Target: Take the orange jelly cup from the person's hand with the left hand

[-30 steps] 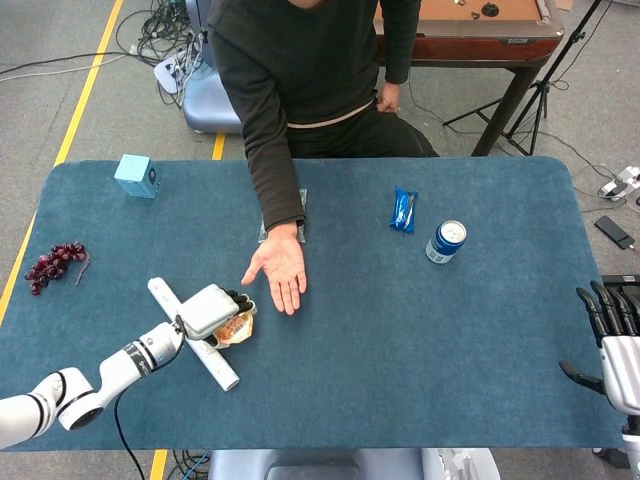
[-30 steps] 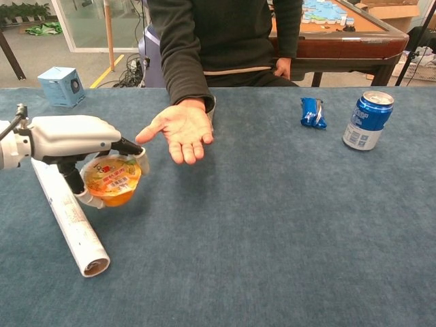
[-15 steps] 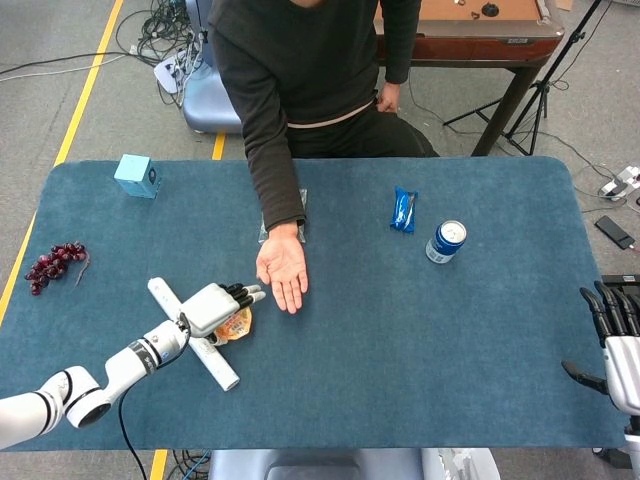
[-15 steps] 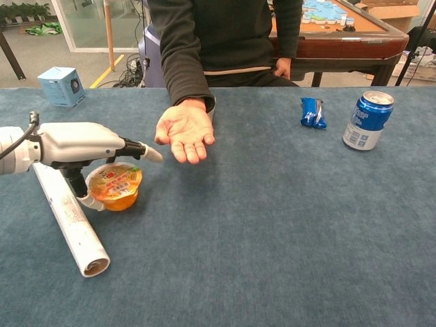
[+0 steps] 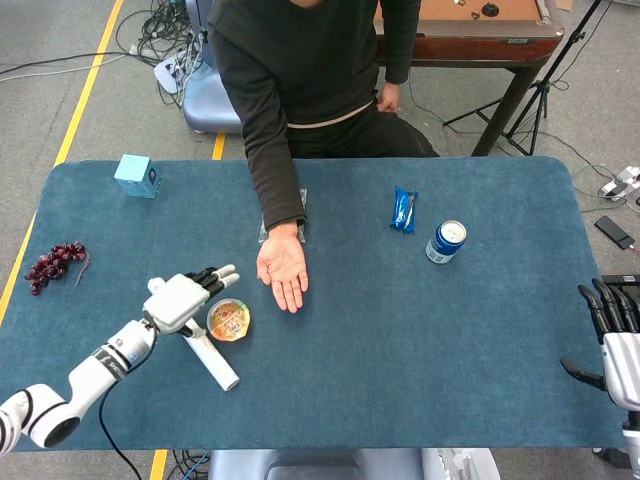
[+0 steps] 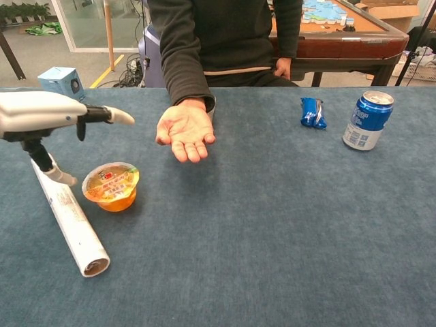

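The orange jelly cup (image 5: 228,319) (image 6: 111,187) stands upright on the blue table, free of any hand. My left hand (image 5: 182,297) (image 6: 48,112) hovers up and to the left of it with fingers spread and nothing in it. The person's hand (image 5: 283,268) (image 6: 184,129) lies palm up and empty, just right of the cup. At the table's right edge my right hand (image 5: 612,338) is open with its dark fingers apart; the chest view does not show it.
A white tube (image 5: 196,338) (image 6: 69,217) lies diagonally under my left hand, beside the cup. A blue can (image 5: 445,241) (image 6: 367,120) and blue packet (image 5: 403,210) (image 6: 313,113) sit at the right. Grapes (image 5: 54,265) and a light-blue box (image 5: 136,176) (image 6: 61,86) are at the left.
My left hand set the jelly cup on the table, let go, and lifted away to the left with fingers spread. The person's hand drew back slightly.
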You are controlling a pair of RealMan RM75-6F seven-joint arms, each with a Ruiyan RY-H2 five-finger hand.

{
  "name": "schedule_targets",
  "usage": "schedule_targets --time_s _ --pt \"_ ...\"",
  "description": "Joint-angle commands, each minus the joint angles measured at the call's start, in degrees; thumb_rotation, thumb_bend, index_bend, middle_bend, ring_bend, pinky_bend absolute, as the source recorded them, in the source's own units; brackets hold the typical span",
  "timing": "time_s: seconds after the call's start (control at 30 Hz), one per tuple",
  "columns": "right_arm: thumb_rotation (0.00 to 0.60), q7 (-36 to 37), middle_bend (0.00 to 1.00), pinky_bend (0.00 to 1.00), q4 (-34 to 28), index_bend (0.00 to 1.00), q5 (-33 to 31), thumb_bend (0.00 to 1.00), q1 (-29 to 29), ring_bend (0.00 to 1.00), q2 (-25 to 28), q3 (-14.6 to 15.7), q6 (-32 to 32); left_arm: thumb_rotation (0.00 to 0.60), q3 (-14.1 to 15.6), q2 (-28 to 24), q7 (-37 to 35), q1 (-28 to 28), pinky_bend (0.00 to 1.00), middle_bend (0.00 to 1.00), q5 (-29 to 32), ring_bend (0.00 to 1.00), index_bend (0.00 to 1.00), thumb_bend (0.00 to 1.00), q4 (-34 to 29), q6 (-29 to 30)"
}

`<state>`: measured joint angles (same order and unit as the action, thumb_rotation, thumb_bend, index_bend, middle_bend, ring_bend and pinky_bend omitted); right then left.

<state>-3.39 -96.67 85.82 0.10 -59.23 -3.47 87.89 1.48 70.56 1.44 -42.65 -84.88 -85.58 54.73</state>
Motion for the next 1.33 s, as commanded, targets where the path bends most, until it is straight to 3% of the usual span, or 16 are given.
schedule_targets --time_s 0.03,0.2,0.37,0.8,1.07,1.33 --pt "0.6 0.9 0.0 0.06 0.3 0.02 -0.1 0.03 0.3 0.0 0.1 0.1 -0.9 0.6 -0.8 -4.2 1.7 3.7 0.32 0.03 4.3 0.1 0.01 0.14 -3.9 3.2" --pt "0.6 2.7 0.0 0.06 1.7 0.02 1.1 0.05 1.2 0.0 -0.5 0.2 -1.6 0.6 -1.2 -8.0 5.2 9.6 0.3 0.03 10.1 0.1 0.03 0.14 -8.5 9.3" --pt "0.6 4.1 0.0 0.06 1.6 0.02 2.7 0.05 2.1 0.0 -0.2 0.9 -2.8 0.6 -0.5 -8.1 8.5 16.5 0.26 0.03 13.1 0.1 0.03 0.14 -11.1 17.4" --pt "0.6 4.3 0.0 0.06 0.5 0.02 5.8 0.05 3.6 0.0 0.0 1.1 -2.5 0.6 2.4 -5.0 11.8 30.7 0.24 0.03 11.9 0.1 0.03 0.14 -15.3 33.0" --pt "0.6 3.1 0.0 0.06 -1.2 0.02 5.5 0.05 3.1 0.0 0.2 1.4 -2.0 0.6 1.9 -0.7 12.8 33.9 0.22 0.03 6.5 0.09 0.03 0.14 -15.4 37.5" --pt "0.6 4.0 0.0 0.06 -0.9 0.02 5.1 0.05 1.8 0.0 -0.2 2.2 -0.6 0.6 0.2 0.7 14.2 33.5 0.22 0.03 3.4 0.09 0.03 0.14 -14.7 36.7"
